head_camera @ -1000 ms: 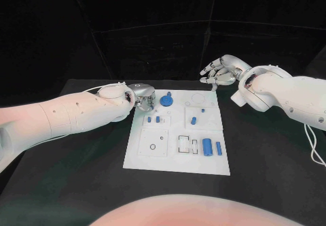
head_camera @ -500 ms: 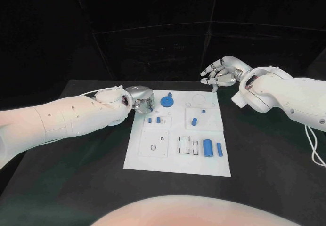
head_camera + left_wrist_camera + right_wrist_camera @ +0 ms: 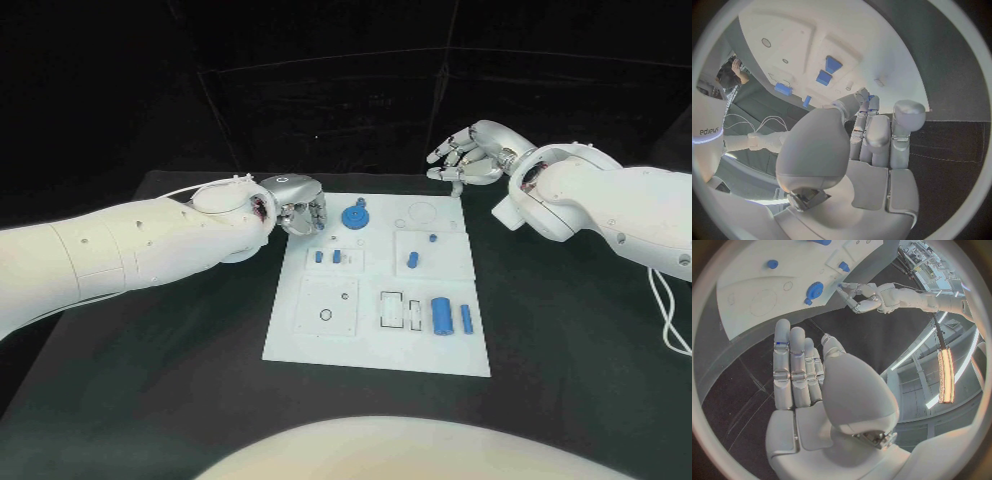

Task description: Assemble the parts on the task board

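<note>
The task board (image 3: 378,345) lies mid-surface with several blue parts (image 3: 441,312) loose on it; assembly looks barely begun. The left robot hand (image 3: 299,211) hovers at its far-left corner, fingers curled, apparently holding a small blue part. The right robot hand (image 3: 469,155) hangs released beyond the far edge.

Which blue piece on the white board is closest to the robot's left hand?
The round blue disc part near the task board's far edge. It lies just beside the left hand; the other blue pieces lie farther away.
</note>
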